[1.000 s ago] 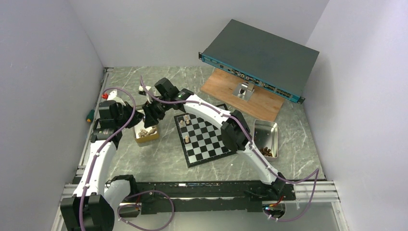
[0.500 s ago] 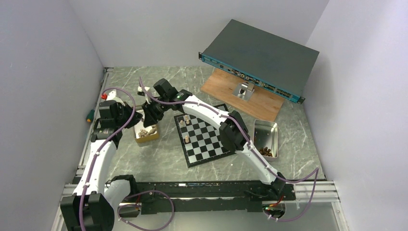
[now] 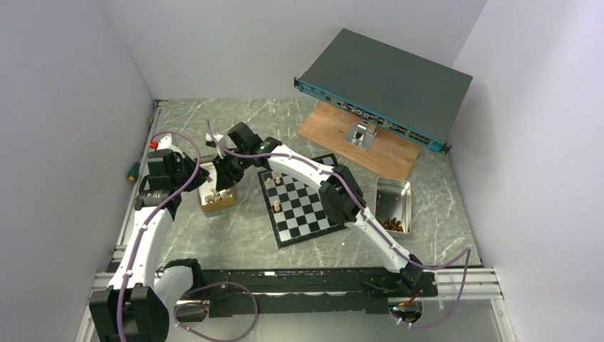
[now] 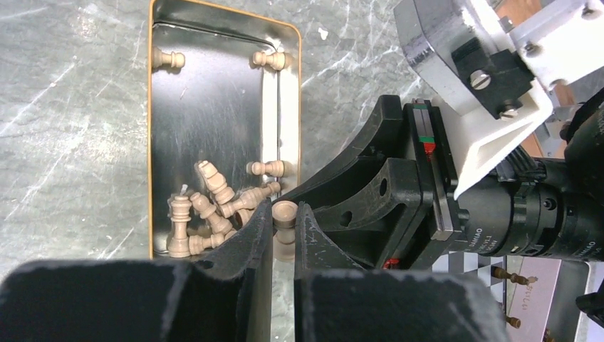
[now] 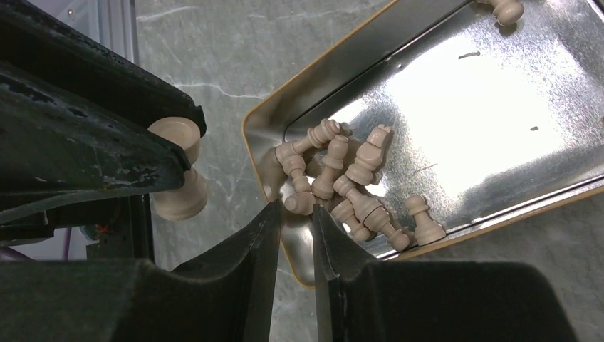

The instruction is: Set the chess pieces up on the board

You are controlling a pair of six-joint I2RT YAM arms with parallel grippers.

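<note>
- Tan wooden chess pieces (image 4: 206,210) are heaped at the near end of an open metal tin (image 4: 214,92), with a few more lying loose at its far end.
- One light piece (image 4: 285,211) is clamped between the fingers of the left gripper (image 4: 283,217), above the inside of the tin.
- Just beside that grasp, the right gripper (image 5: 295,214) is poised over the corner of the same tin. Its fingers are set narrowly apart, and nothing is seen between them.
- To the right of the tin lies the board (image 3: 306,206). Only a few light pieces are seen standing on it, along its left and far side, and most squares are bare.
- Further right, past the board, dark pieces (image 3: 393,225) are gathered in a second tin (image 3: 396,192).
- The step in hand is judged to be the picking of light pieces from the tin, one being already gripped. The task is judged to be at an early stage.
- For the next move, the gripped piece would have to be lifted clear of the rim and of the right gripper, then carried right to the board's light-side rows.
- The right arm is stretched across the board, so room would have to be made before any placing.
- A steady, upright release would be called for, since the figure is small and could easily be toppled.
</note>
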